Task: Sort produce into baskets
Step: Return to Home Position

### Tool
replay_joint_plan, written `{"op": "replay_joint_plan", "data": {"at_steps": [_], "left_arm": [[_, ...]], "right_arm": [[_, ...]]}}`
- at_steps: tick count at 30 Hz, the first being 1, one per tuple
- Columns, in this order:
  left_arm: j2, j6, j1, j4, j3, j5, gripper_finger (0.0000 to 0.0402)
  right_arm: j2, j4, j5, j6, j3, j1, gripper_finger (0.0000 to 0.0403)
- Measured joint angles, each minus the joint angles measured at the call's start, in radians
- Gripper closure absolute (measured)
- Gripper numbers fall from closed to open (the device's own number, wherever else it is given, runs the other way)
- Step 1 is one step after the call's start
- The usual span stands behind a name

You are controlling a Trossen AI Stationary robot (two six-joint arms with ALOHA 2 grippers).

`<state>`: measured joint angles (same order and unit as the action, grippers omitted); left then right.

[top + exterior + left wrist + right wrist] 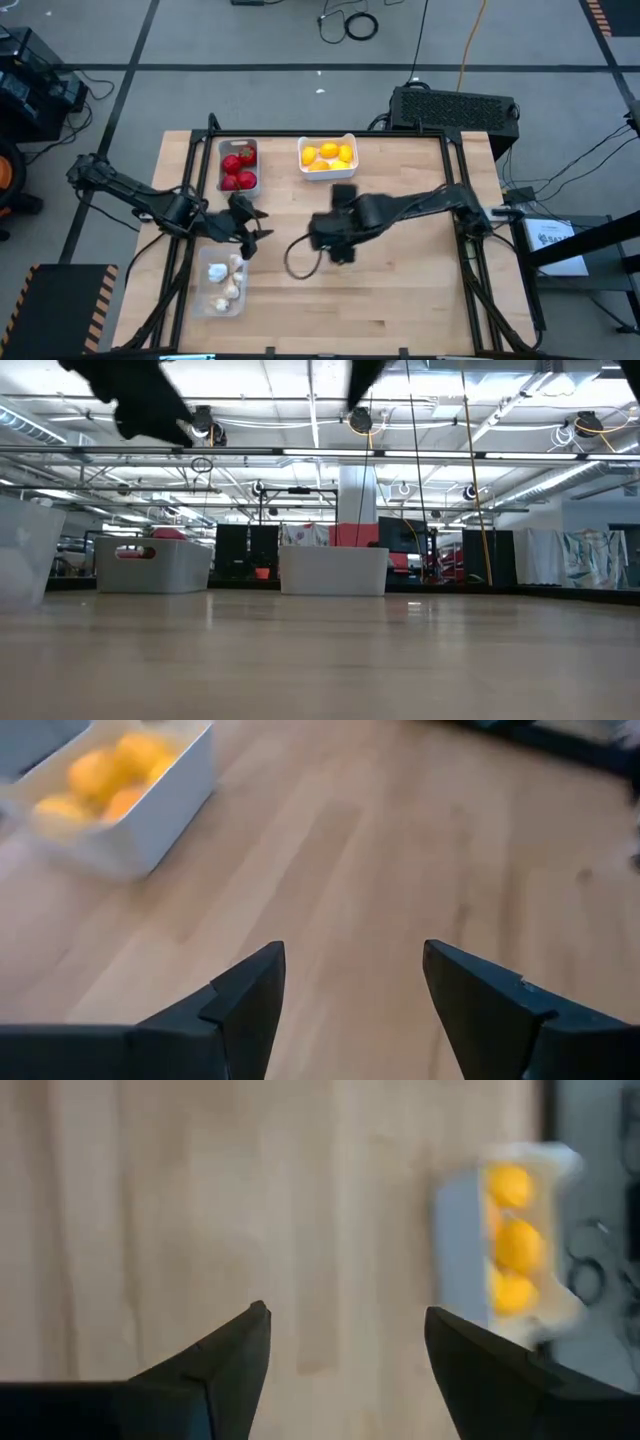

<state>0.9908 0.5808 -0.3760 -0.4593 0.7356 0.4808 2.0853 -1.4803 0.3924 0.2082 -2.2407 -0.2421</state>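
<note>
High view: The wooden table carried three baskets. The grey basket at the table's 11 o'clock held the tomatoes. The white basket at 12 o'clock held the lemons. The clear basket at 8 o'clock held the garlic. The left gripper hung above the table at the clear basket's 1 o'clock. The right gripper hung near mid-table, at the white basket's 6 o'clock.

Low view: The grey basket and the white basket stood on the far side of the table. The clear basket stood at the near 9 o'clock edge.

Left wrist view: The left gripper had its fingers apart and empty over bare wood. The white basket of lemons lay beyond.

Right wrist view: The right gripper had its fingers apart and empty. The white basket and lemons lay beyond.
</note>
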Motion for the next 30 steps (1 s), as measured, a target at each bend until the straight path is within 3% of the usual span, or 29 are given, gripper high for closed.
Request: {"op": "replay_joint_plan", "data": {"at_steps": [5, 8, 12, 16, 24, 30], "left_arm": [[0.089, -0.119, 0.0, 0.27, -0.053, -0.001, 0.0155], [0.15, -0.168, 0.0, 0.322, -0.057, -0.014, 0.0155], [0.181, -0.249, 0.0, 0.318, -0.058, -0.064, 0.0155], [0.15, -0.341, 0.011, 0.319, -0.058, -0.06, 0.0155], [0.057, -0.488, 0.077, 0.295, -0.058, -0.061, 0.0155], [-0.02, -0.535, 0.18, 0.279, -0.105, -0.132, 0.0155]], "right_arm": [[-0.112, -0.061, 0.03, 0.023, 0.08, 0.016, 0.0149], [-0.218, -0.025, 0.027, 0.024, 0.187, 0.029, 0.0149], [-0.404, 0.114, 0.027, 0.015, 0.423, 0.047, 0.015], [-0.628, 0.363, 0.012, -0.011, 0.73, 0.079, 0.015], [-1.017, 1.046, -0.277, -0.123, 1.328, 0.216, 0.015], [-1.115, 1.304, -0.444, -0.136, 1.588, 0.306, 0.015]]}}
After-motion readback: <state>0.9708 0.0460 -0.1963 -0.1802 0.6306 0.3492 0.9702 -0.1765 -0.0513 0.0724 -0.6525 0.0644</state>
